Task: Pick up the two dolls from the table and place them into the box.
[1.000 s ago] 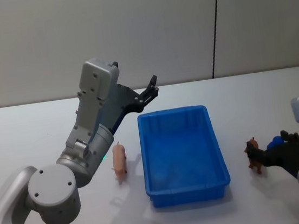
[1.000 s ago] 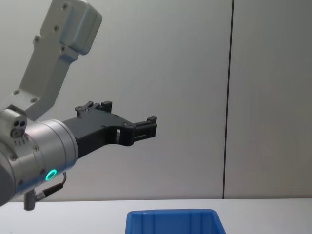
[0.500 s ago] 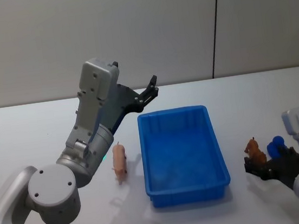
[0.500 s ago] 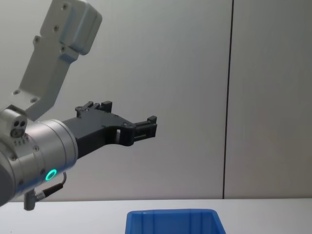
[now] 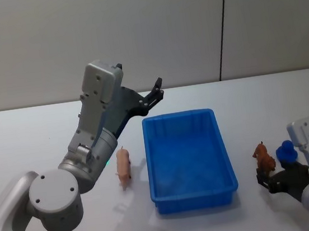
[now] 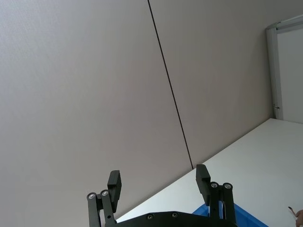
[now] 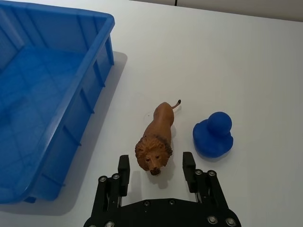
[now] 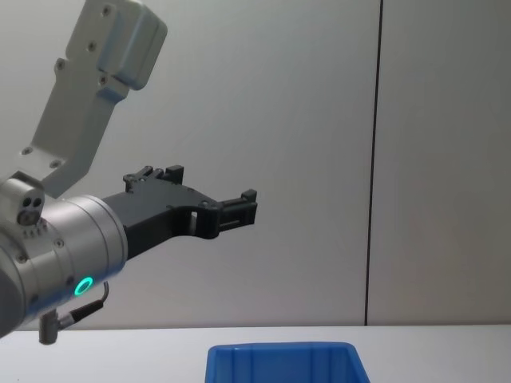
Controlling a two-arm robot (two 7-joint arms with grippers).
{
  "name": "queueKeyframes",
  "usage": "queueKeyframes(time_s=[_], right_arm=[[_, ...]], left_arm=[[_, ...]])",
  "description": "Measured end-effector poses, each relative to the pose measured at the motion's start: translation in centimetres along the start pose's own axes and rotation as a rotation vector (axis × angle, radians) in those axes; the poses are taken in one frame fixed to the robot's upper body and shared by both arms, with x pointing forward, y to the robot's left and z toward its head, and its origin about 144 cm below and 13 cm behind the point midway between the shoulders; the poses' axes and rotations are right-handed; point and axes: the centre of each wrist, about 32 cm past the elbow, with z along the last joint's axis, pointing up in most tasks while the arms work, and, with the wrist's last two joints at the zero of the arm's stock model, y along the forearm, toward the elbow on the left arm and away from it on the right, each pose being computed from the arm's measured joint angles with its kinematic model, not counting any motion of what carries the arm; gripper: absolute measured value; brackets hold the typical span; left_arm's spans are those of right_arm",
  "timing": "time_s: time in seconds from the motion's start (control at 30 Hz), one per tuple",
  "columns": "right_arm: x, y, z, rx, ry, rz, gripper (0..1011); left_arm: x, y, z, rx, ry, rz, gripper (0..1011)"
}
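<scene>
**Right Gripper Lined Up on the Lion Doll: Approach Geometry**

**Tool state.** The right gripper point(image 7: 156, 160) is partly closed and holds nothing. Its fingers stand apart, one on each side of the lion doll's head, and no contact is visible. It sits low over the table point(image 5: 22, 137), on the near side of the lion doll point(image 7: 158, 137) and right of the box point(image 7: 106, 21).

**Governing relation.** The lion doll stands upright on the table with its long axis running near to far. The head points toward the right gripper and the tail toward the far edge. This axis roughly matches the direction of reach, so the jaws would close across the narrow width of the doll. Only the head lies between the fingers; the body extends beyond them on the far side. In my judgement, a short advance toward the far side is needed before closing further, or the grip will fall on the head alone.

**Neighbouring items.** A blue doll point(image 7: 214, 135) sits just to the right of the lion doll, clear of it and outside the right finger. Any drift to the right risks nudging it. The box is to the left, so the carry goes leftward over its rim.

**Other arm.** The left gripper point(image 6: 158, 175) is raised high, fingers apart and empty. A pink pig doll point(image 5: 124, 167) lies on the table just left of the box, on that arm's side.
</scene>
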Motion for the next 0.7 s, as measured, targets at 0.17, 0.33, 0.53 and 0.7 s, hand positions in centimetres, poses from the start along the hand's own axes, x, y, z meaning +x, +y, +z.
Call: queueKeyframes(time_s=[0.17,0.33,0.53,0.7], right_arm=[[-0.01,0.1,-0.24,0.004,-0.012,-0.004,589],[-0.02,0.14,-0.4,0.019,-0.029,-0.008,422],[-0.05,0.16,-0.51,0.049,-0.063,-0.013,331],[-0.08,0.17,-0.49,0.074,-0.094,-0.016,325]], left_arm=[[0.0,0.0,0.0,0.0,0.0,0.0,1001],[0.0,0.0,0.0,0.0,0.0,0.0,1001],[0.0,0.0,0.0,0.0,0.0,0.0,1001],[0.0,0.0,0.0,0.0,0.0,0.0,1001]])
